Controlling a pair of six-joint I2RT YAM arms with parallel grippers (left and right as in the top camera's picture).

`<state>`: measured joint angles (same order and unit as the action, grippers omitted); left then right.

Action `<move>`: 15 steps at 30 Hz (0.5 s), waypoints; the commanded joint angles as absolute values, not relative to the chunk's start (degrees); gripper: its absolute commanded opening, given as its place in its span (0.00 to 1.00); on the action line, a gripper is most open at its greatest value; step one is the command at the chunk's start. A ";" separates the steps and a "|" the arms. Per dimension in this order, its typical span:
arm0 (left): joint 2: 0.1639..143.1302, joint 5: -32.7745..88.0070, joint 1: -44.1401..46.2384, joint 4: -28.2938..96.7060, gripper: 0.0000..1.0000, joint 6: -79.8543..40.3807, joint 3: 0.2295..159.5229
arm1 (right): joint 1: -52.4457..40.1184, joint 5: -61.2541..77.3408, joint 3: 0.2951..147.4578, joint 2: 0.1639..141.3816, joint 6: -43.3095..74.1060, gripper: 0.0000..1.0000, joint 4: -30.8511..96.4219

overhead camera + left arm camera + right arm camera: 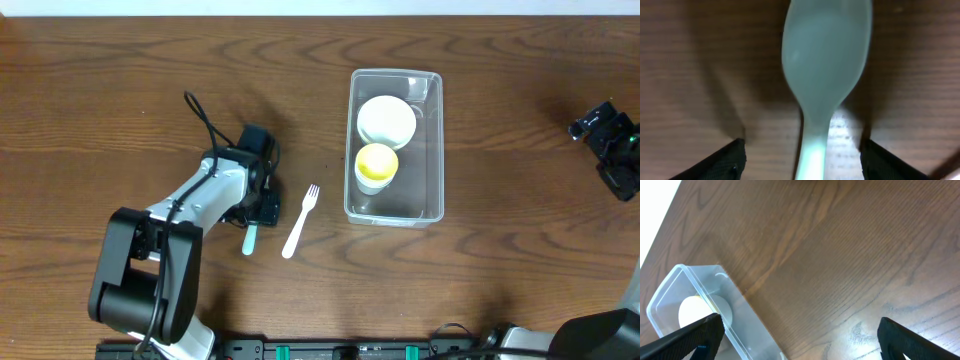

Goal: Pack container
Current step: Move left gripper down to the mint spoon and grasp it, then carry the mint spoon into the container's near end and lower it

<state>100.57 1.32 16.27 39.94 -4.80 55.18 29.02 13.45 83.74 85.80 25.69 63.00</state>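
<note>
The clear plastic container [438, 150] stands right of centre and holds a white bowl [386, 119] and a yellow cup [376, 164]. A pale green spoon [249, 240] lies on the table at lower left, with a white fork [300, 222] beside it. My left gripper [256, 212] is open and low over the spoon. In the left wrist view its fingers [802, 160] straddle the spoon [825, 75] handle without closing on it. My right gripper [610, 145] is open and empty at the far right. Its view [805, 340] shows the container [670, 292] at lower left.
The brown wooden table [120, 90] carries only these items. The left arm's black cable [203, 120] loops over the table behind the wrist. The table's far edge runs along the top of the overhead view.
</note>
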 commanded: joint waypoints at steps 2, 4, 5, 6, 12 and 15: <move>100.75 1.08 16.08 36.36 0.58 -3.62 51.55 | 29.28 13.52 83.88 85.95 26.11 0.99 63.02; 100.73 1.08 16.08 36.05 0.41 -3.62 51.37 | 29.28 13.52 83.88 85.95 26.11 0.99 63.02; 100.71 1.08 16.08 35.97 0.35 -3.62 51.46 | 29.30 13.52 83.88 85.95 26.11 0.99 63.02; 100.64 1.08 16.08 36.01 0.27 -3.62 51.66 | 29.30 13.52 83.88 85.95 26.11 0.99 63.02; 100.27 1.04 16.08 43.66 0.06 -3.64 57.80 | 29.30 13.52 83.88 85.95 26.11 0.99 63.02; 99.57 1.06 16.10 51.35 0.06 -3.68 64.66 | 29.28 13.52 83.88 85.95 26.11 0.99 63.05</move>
